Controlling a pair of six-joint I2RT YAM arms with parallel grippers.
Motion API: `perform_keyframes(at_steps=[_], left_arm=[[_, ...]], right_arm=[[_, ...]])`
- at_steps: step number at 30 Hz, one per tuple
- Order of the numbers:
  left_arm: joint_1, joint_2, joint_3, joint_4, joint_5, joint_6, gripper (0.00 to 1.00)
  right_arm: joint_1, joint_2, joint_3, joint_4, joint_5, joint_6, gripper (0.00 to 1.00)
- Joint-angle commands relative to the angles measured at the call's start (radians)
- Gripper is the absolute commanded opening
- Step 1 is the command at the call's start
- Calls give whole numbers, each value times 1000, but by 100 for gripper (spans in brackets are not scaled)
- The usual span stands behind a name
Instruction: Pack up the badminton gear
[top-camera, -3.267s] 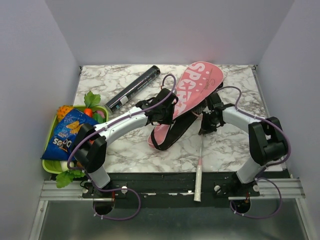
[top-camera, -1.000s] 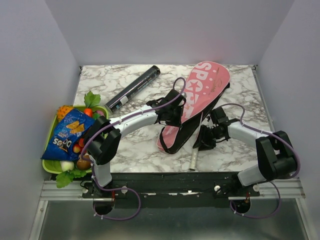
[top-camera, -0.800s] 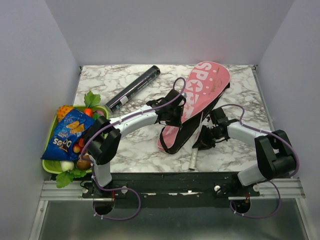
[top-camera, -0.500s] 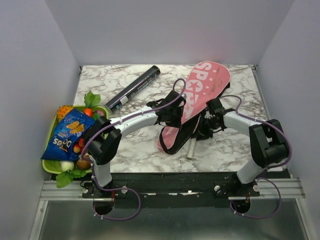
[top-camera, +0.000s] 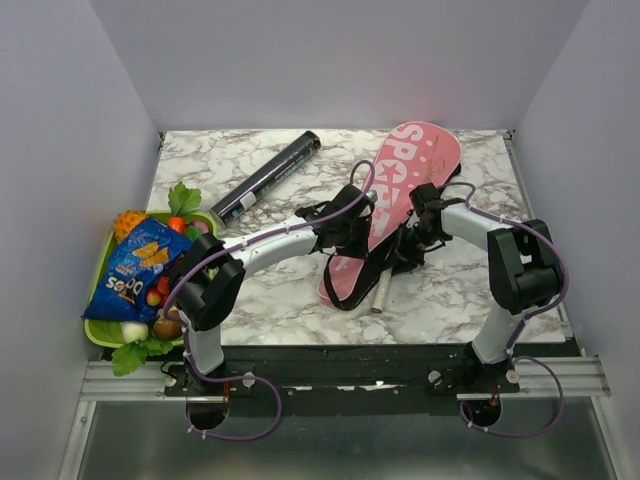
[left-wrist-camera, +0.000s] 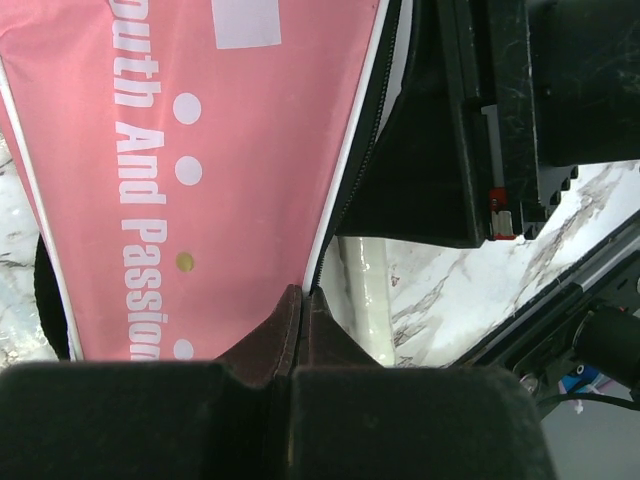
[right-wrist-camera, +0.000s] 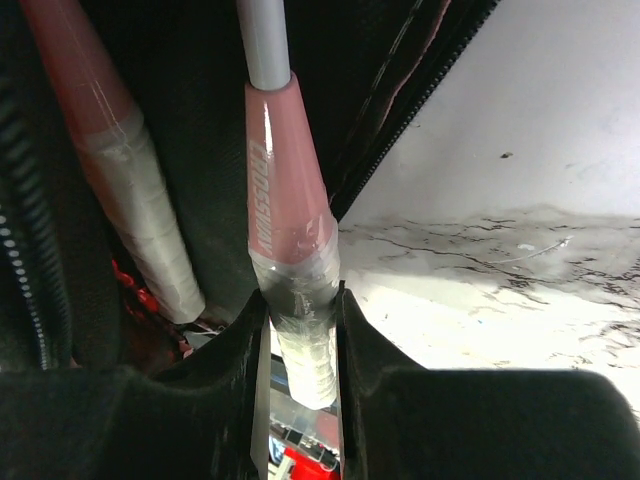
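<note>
left claw (left-wrist-camera: 300, 312) pinches open edge of pink racket-shaped fabric bag (left-wrist-camera: 200, 150), right claw (right-wrist-camera: 300, 340) grips white-handled pink racket (right-wrist-camera: 285, 200) half inside; long black tube (top-camera: 265, 178) unpacked on marble bench (top-camera: 440, 300).

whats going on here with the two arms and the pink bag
Two robot arms are packing badminton gear on the marble table. The left pincer is shut on the zipper edge of the pink racket-shaped bag lettered SPORT. The right pincer grips the white-wrapped handle of a pink racket whose shaft runs into the bag; a second racket lies beside it inside. The long black tube lies apart on the table, not yet packed.
</note>
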Motion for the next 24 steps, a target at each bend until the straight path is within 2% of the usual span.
perform_keyframes(at_steps=[1, 2, 3, 5, 6, 9, 12, 14, 17, 18, 21, 24], left_arm=[[-10, -20, 36, 49, 70, 1, 1], [-9, -17, 40, 45, 78, 7, 7], [-9, -12, 59, 17, 90, 32, 16], [-6, -4, 76, -29, 102, 64, 22], [-4, -10, 66, -44, 108, 91, 30], [0, -61, 40, -51, 131, 136, 44], [6, -107, 38, -77, 127, 184, 46], [26, -127, 33, -92, 77, 194, 46], [86, -98, 40, -162, 0, 193, 35], [108, -86, 37, -191, -41, 185, 20], [184, -49, 18, -201, -76, 168, 1], [227, -11, 6, -195, -108, 173, 0]], right_arm=[[-49, -9, 39, 199, 83, 25, 1], [-49, -11, 31, 201, 83, 21, 0], [-49, -15, 25, 202, 85, 20, 1], [-50, -21, -1, 207, 80, 20, 0], [-49, -26, -10, 214, 83, 20, 0], [-47, -38, -35, 222, 86, 14, 1], [-49, -43, -47, 227, 95, 8, 0], [-49, -41, -54, 230, 94, 8, 1], [-50, -41, -58, 236, 91, 11, 1], [-49, -41, -60, 240, 88, 12, 0], [-49, -46, -64, 244, 82, 14, 0], [-49, -51, -66, 245, 80, 15, 1]])
